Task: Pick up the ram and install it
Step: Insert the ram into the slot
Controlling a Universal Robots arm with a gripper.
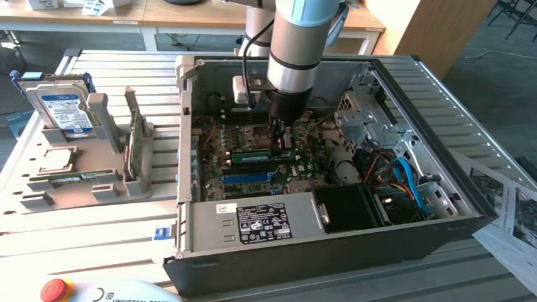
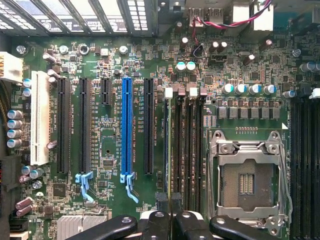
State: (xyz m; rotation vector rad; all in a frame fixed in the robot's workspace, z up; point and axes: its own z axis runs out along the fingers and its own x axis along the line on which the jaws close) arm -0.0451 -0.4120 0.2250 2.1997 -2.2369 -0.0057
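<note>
Right of the parts tray (image 1: pixel 25 182), inside the computer case (image 1: pixel 336 251), the end effector (image 1: pixel 281 139) pinches the ram (image 1: pixel 256 153) by its top edge, just over the motherboard (image 2: pixel 107 125) slots. I judge it light, stiff and fragile; edges are safest to hold.

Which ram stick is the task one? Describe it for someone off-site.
Look inside the open computer case, over the motherboard under the arm. The ram is the green stick pinched in the claw; its twin lies outside on the grey tray.
</note>
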